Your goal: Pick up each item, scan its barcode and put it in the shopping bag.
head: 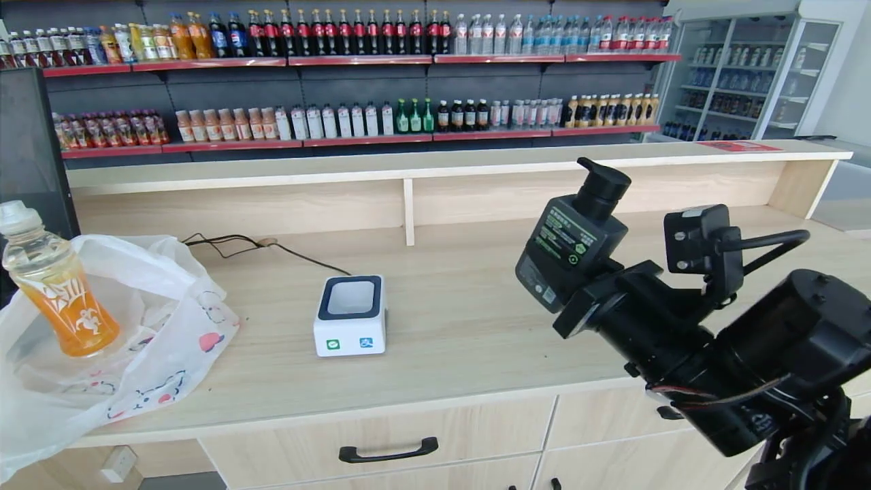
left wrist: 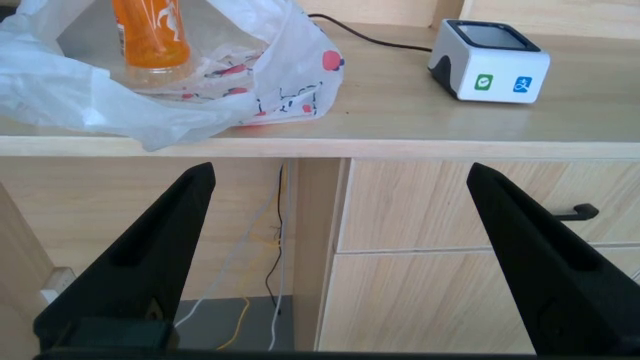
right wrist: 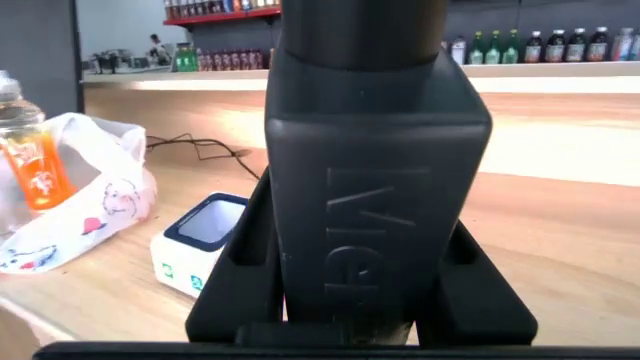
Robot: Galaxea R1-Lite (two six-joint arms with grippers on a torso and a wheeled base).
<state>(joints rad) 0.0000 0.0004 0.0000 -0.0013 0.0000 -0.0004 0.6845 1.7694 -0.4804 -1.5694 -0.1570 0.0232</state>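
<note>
From the head view, the right gripper is clamped on the lower end of a dark bottle. It holds the bottle in the air to the right of the scanner and well apart from it, tilted, with the pump cap pointing up and away and the printed label facing sideways, toward the head camera. The scanner sits window-up on the counter. To its left the shopping bag lies slumped, with an orange drink bottle upright inside, and a cable trails off behind the scanner. In the left wrist view, the left gripper has its fingers spread wide and empty; it sits a little above the level of the counter top, its fingers showing against the drawers. The right wrist view looks along the dark bottle, which is seated squarely between the fingers, with the scanner beyond it and the bag farther off. That seating is what this view adds, while the head view supplies the label's facing. The likeliest failure is a missed scan, because the label faces sideways, not down at the window, so the bottle probably needs rolling over. The roll works against a grip near one end, where the bottle could slip. The bag is a second risk: its mouth sags with nothing holding it open, so the dark bottle may catch the plastic or knock over the orange drink bottle.
</note>
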